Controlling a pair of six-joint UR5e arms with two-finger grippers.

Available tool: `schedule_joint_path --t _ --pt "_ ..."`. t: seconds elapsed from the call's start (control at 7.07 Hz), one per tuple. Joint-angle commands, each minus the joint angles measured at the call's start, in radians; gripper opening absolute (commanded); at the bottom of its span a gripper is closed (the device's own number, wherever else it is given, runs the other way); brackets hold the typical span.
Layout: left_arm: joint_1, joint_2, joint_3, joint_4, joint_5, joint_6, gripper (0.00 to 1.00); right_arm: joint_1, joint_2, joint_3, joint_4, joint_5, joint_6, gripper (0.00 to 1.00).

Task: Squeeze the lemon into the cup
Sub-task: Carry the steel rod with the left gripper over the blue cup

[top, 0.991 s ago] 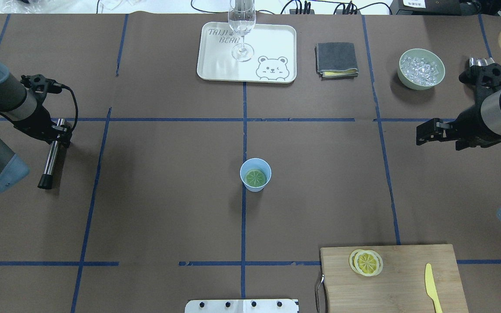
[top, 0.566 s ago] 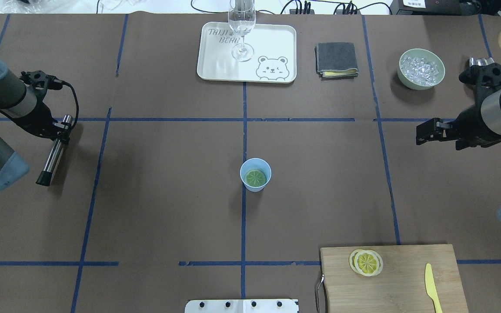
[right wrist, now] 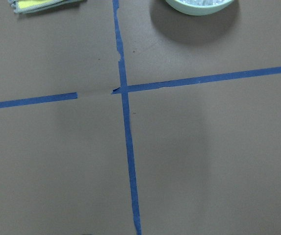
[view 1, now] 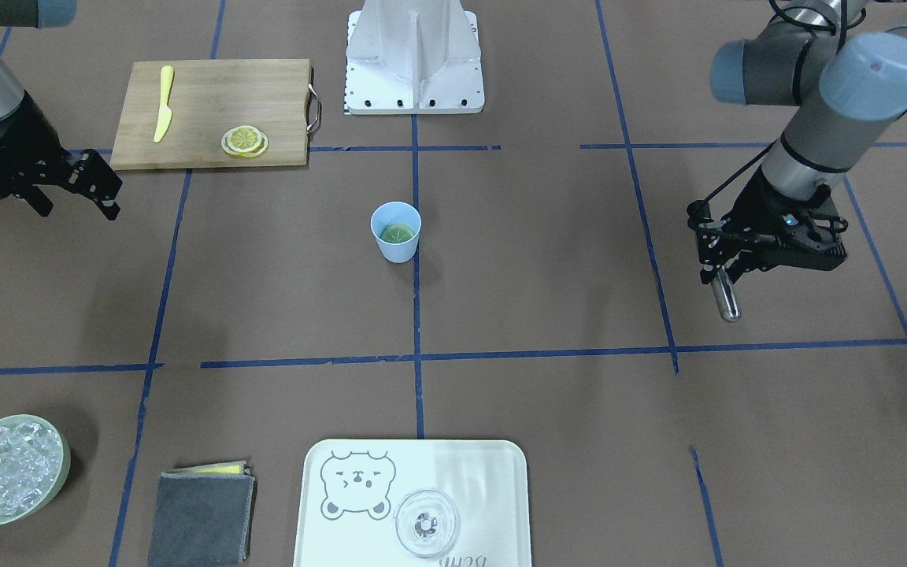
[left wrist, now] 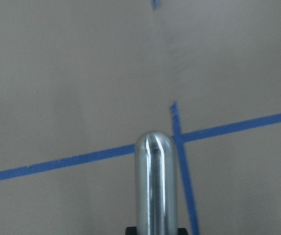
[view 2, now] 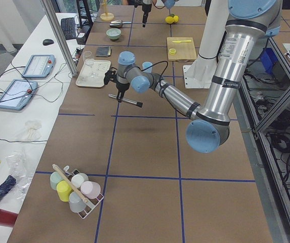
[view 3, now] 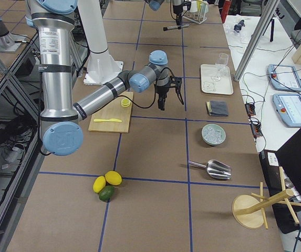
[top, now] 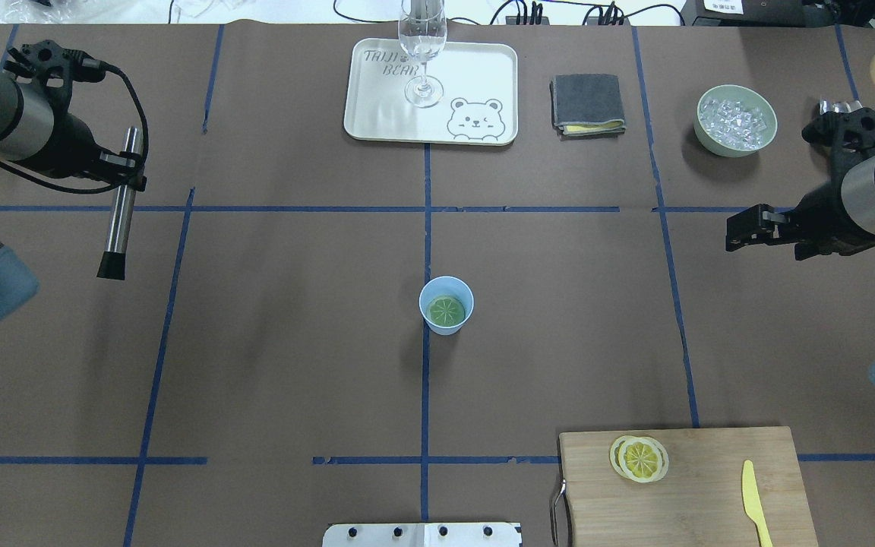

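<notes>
My left gripper [top: 127, 161], clenched on the steel muddler [top: 117, 216], has just lifted it off the table at the cup's [top: 445, 329] 10 o'clock. The lemon [top: 446, 310] lies inside the cup, so I judge the pressing still to come. My right gripper [top: 741, 226] hangs spread and empty at 3 o'clock.

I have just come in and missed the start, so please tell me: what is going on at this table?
The left tool holds a metal rod above the table's left side. The blue cup stands in the middle with a lemon slice lying inside it. The right tool hovers open and empty on the right side. Two more slices lie on the cutting board with a yellow knife.
</notes>
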State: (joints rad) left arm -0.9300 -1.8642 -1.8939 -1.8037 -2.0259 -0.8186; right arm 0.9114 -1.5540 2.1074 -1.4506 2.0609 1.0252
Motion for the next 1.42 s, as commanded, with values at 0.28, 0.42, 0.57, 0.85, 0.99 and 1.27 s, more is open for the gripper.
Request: schedule_joint_path --t 0.28,0.42,0.57,0.85,0.99,1.27 --pt "0.356 -0.373 -0.05 -0.009 0.455 -0.122 0.0 0.036 -0.053 0.0 0.05 0.013 -0.007 1.0" --pt "0.358 -0.459 -0.01 -0.009 0.476 -0.131 0.0 0.038 -0.076 -0.003 0.091 0.016 -0.005 1.0" --pt "0.388 -0.463 -0.017 -0.032 0.609 -0.122 0.0 0.038 -0.077 -0.001 0.093 0.025 -0.004 1.0" --pt "0.616 -0.387 0.094 -0.32 1.086 -0.116 0.0 0.04 -0.077 -0.001 0.093 0.027 -0.004 1.0" --pt "0.64 -0.356 0.164 -0.503 1.155 -0.061 0.0 0.04 -0.075 0.0 0.095 0.027 -0.001 1.0" --pt "0.666 -0.351 0.202 -0.591 1.237 0.085 0.0 0.038 -0.074 0.0 0.095 0.027 0.001 1.0"
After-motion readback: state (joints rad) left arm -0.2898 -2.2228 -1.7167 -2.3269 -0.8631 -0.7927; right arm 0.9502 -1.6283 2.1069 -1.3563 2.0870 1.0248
